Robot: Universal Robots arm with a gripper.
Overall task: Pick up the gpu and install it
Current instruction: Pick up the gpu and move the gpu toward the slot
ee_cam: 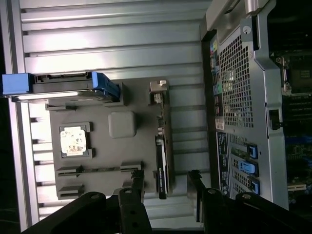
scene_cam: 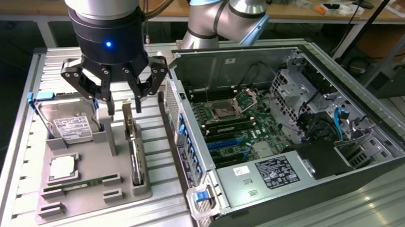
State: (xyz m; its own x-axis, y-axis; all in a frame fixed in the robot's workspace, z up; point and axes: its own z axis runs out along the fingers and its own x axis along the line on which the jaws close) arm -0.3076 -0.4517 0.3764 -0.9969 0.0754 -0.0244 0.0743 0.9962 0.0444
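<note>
Nearest, the grey moulded fixture (scene_cam: 91, 198) on the ribbed alu table (scene_cam: 15, 150). Each part gets its own pocket, so the memory stick (scene_cam: 77, 184) stands on its long edge and the CPU (scene_cam: 63, 168) sits in a square recess. The gpu (scene_cam: 134, 151) stands on edge in its slot – thin dark board, silvery bracket at one end, top edge offered for a pinch. Gripper (scene_cam: 123, 102) hovers over it, black fingers spread wide, one each side, holding nothing. Beyond, hard drive (scene_cam: 69, 123) upright – then the open PC case (scene_cam: 228, 64), motherboard (scene_cam: 236, 122) exposed.
</note>
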